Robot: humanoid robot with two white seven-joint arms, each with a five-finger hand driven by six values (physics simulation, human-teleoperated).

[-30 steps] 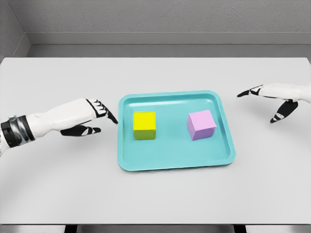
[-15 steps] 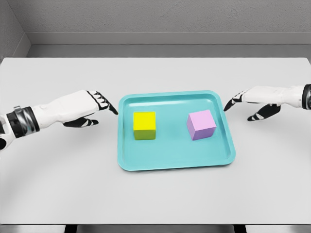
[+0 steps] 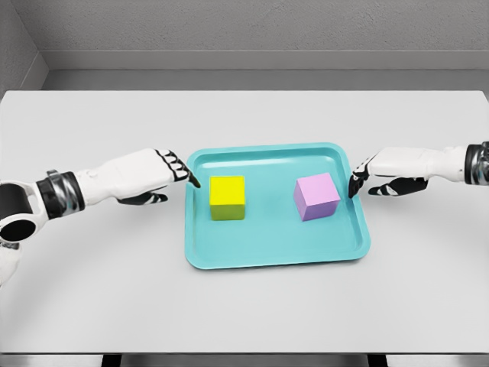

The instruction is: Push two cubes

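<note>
A yellow cube (image 3: pixel 228 196) and a pink cube (image 3: pixel 316 196) sit apart inside a teal tray (image 3: pixel 275 252). My left hand (image 3: pixel 164 176) comes in from the left, its fingers (image 3: pixel 189 174) extended over the tray's left rim, a short gap from the yellow cube. My right hand (image 3: pixel 374 174) comes in from the right, its fingertips (image 3: pixel 354 183) pointing down at the tray's right rim, close to the pink cube but apart from it. Neither hand holds anything.
The tray lies in the middle of a pale grey table (image 3: pixel 244 313). A grey wall runs behind the table's far edge.
Both hands have moved inward toward the tray. The left fingertips now reach over the left rim and the right fingertips reach the right rim. The cubes have not moved.
</note>
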